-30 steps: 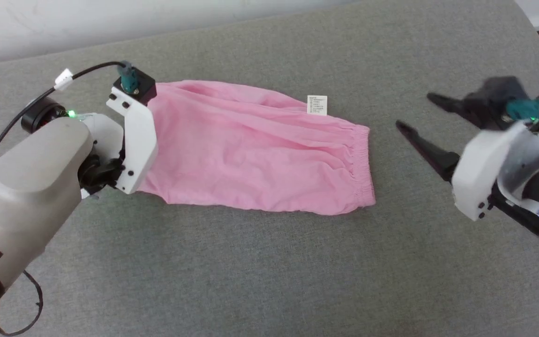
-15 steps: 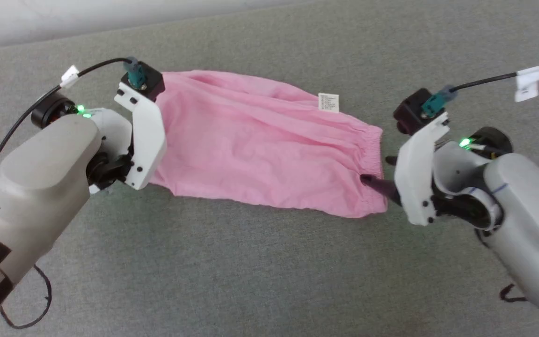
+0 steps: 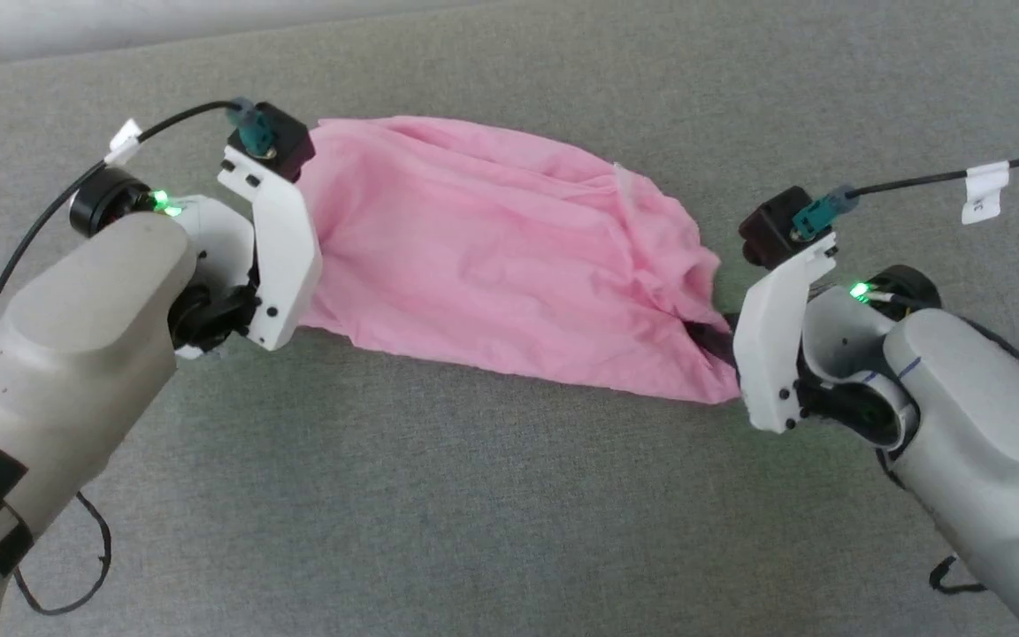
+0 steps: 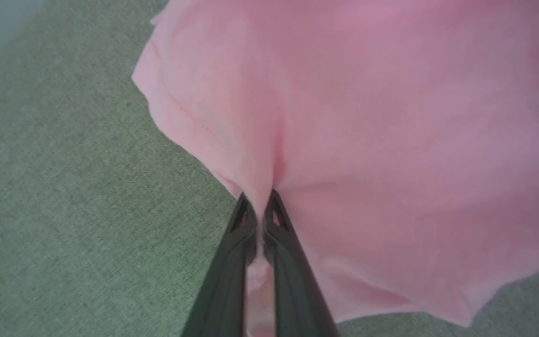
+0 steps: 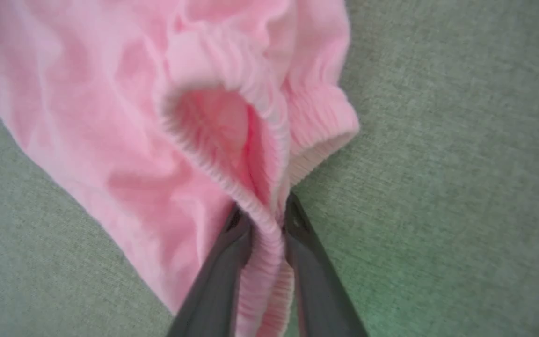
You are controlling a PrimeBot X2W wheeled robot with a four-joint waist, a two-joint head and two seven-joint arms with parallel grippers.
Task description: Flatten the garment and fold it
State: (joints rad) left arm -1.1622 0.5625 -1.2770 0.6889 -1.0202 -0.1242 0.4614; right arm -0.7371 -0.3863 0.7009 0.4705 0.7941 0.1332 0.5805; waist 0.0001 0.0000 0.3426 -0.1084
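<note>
The pink garment (image 3: 492, 257) stretches across the grey surface between my two arms, rumpled and partly lifted. My left gripper (image 4: 258, 201) is shut on its plain left edge, cloth pinched between the dark fingers (image 4: 232, 252). In the head view that hand's white wrist (image 3: 275, 239) covers the grip. My right gripper (image 5: 267, 213) is shut on the ruffled elastic opening (image 5: 251, 121) at the garment's right end. In the head view the right gripper (image 3: 711, 338) shows as a dark tip under bunched cloth. The white label (image 3: 626, 181) shows as a thin sliver on the far edge.
A grey woven fabric surface (image 3: 509, 522) lies under everything. A pale strip (image 3: 76, 26) runs along the far left edge. Black cables with white tags (image 3: 983, 190) trail from both wrists.
My right gripper has come in from the right and shut on the ruffled end. That end has bunched up and risen, and the label has turned nearly out of sight. The left arm holds still.
</note>
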